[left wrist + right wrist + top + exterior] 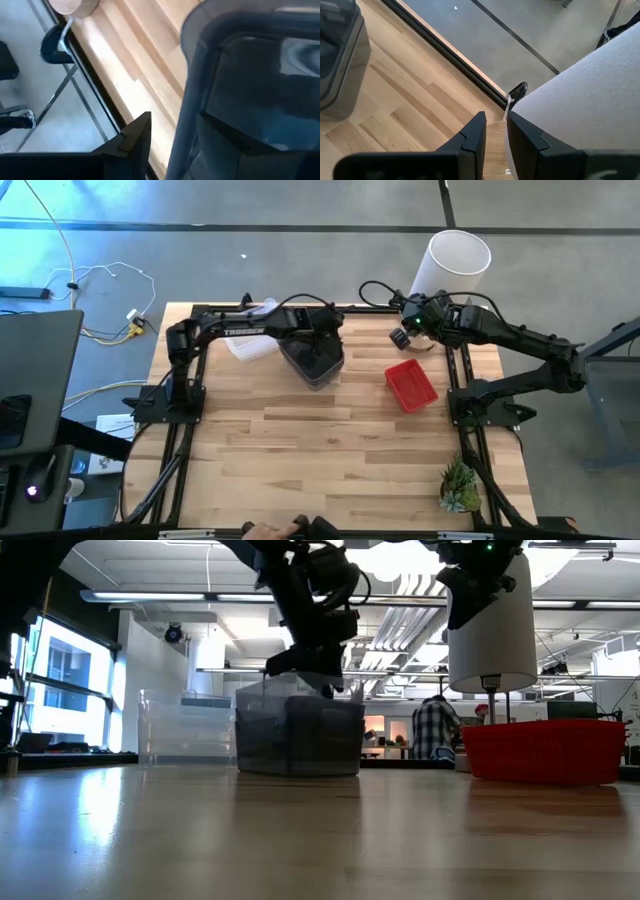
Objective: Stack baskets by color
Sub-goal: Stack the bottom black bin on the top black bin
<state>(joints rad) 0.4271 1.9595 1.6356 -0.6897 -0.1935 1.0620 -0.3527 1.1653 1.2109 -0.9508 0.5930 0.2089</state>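
Grey baskets (316,362): your open left end effector (322,340) hovers above.
Right end effector (412,330): you grip white cylinder (452,265).

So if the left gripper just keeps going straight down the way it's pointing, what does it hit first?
Most likely the dark grey basket stack. The left gripper hangs open directly above it, one finger outside the wall. Depth is unclear, so it may meet the rim or the basket floor first.

The left gripper (322,340) hides part of the grey basket (318,365). The clear basket (245,345) lies partly under the arm. A distant person (433,730) looks blurred, perhaps seated.
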